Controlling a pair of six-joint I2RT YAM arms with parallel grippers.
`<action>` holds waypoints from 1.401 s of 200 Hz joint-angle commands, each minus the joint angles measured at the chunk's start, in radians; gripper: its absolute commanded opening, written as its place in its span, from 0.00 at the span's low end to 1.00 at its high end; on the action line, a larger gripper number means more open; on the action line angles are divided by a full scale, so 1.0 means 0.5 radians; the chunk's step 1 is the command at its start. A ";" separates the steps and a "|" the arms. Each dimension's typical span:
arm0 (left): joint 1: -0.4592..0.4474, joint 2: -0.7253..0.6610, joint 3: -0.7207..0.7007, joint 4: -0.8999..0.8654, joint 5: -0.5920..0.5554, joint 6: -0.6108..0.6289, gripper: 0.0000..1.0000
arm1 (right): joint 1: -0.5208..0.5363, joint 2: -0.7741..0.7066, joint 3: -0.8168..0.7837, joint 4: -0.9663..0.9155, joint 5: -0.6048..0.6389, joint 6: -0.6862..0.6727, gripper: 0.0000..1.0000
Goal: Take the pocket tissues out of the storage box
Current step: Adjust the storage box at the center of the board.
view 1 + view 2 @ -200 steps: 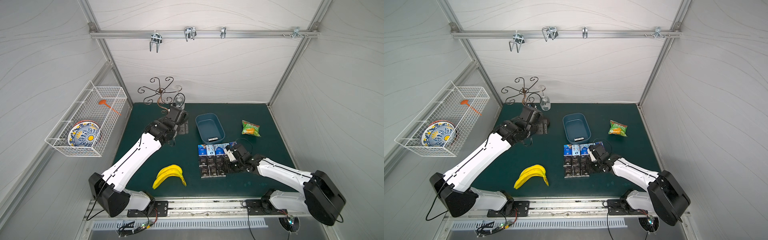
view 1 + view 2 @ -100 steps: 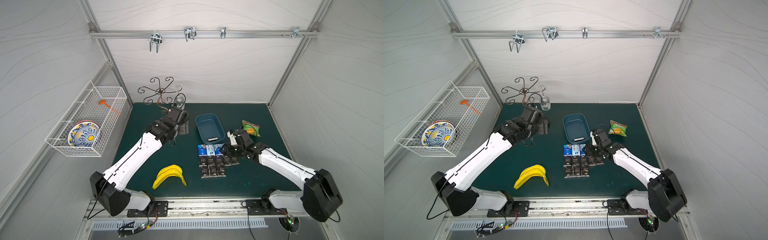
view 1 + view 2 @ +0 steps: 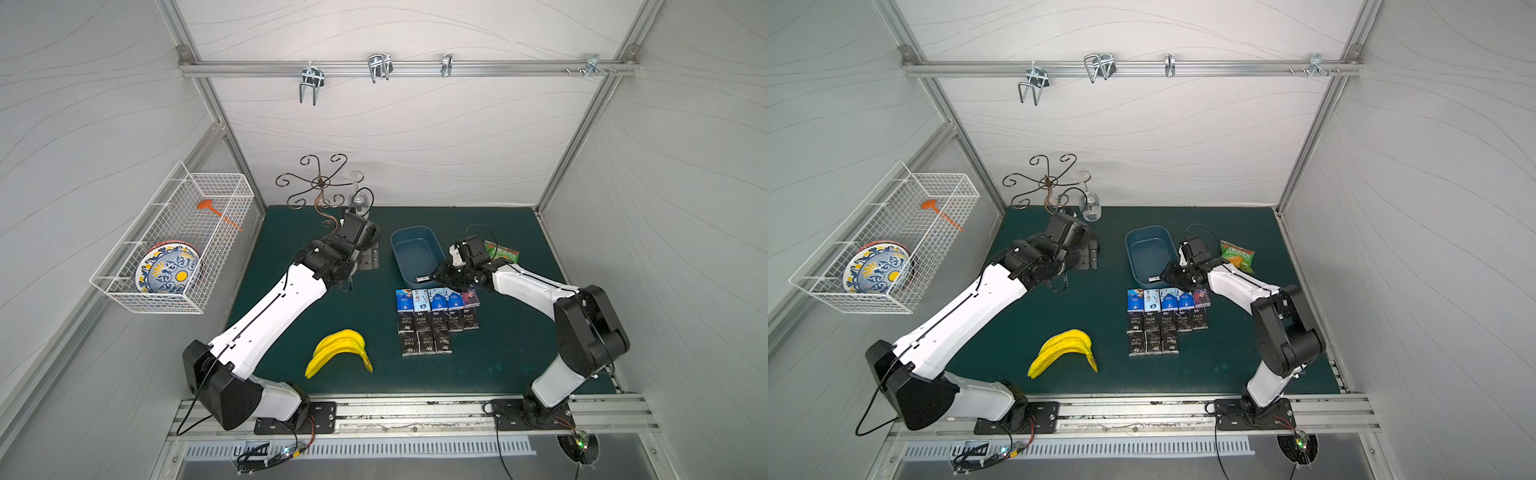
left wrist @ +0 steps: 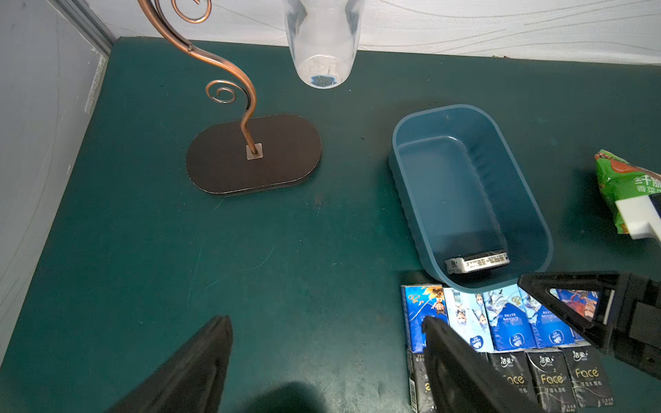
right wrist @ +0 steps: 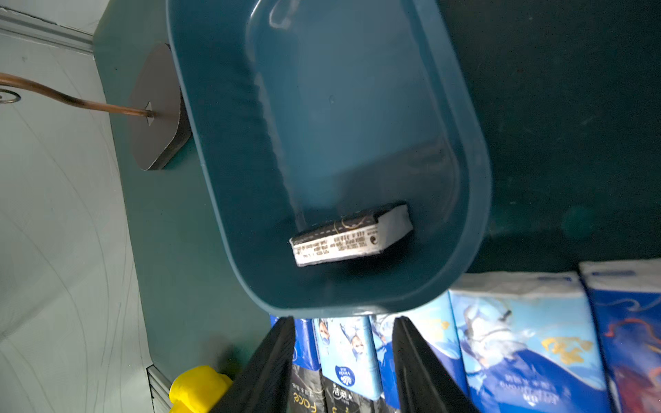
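Reaching for the last packet (image 5: 350, 236) is where trouble lies: it stands on its long edge, tight against the end wall of the storage box (image 4: 447, 186) that faces the front edge of the counter (image 3: 519, 353). A finger coming down there has little room and could catch the rim, tip the light box, or shove it onto the blue packets lying just beside that end. A nudge could also knock the packet flat, making it harder to pinch. The right gripper (image 3: 435, 277) hovers at that end of the box, jaws parted with nothing between them; the left gripper (image 4: 325, 325), likewise parted and empty, hangs near the glass stand (image 4: 250, 153), between the box and the counter's left edge. Counted, the pocket tissues (image 3: 436, 322) come to fourteen: one in the box, thirteen on the counter between box and front edge, in rows of five, five and three, being four blue-and-white, one purple-blue and eight black. Besides: one box, one snack bag (image 3: 503, 252), one banana bunch (image 3: 338, 351), one glass (image 4: 322, 43).
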 commanded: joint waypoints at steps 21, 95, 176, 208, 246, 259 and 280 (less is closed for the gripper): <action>-0.008 0.019 0.080 0.040 -0.043 0.035 0.88 | -0.005 0.175 0.145 0.027 -0.035 0.060 0.50; -0.008 0.019 0.091 0.022 -0.065 0.056 0.88 | -0.129 0.584 0.629 -0.027 -0.108 0.112 0.39; -0.005 0.000 0.082 0.012 -0.077 0.084 0.88 | -0.281 0.891 1.200 -0.522 -0.143 -0.326 0.17; -0.003 0.004 0.082 0.012 -0.081 0.086 0.88 | -0.302 0.993 1.390 -0.739 -0.125 -0.554 0.13; -0.005 0.004 0.094 0.004 -0.087 0.099 0.88 | -0.319 0.968 1.401 -0.757 -0.003 -0.705 0.09; -0.004 0.007 0.095 0.003 -0.085 0.102 0.88 | -0.327 0.947 1.419 -0.784 0.030 -0.736 0.09; -0.003 0.010 0.094 0.000 -0.090 0.105 0.88 | -0.328 0.875 1.378 -0.754 -0.020 -0.709 0.21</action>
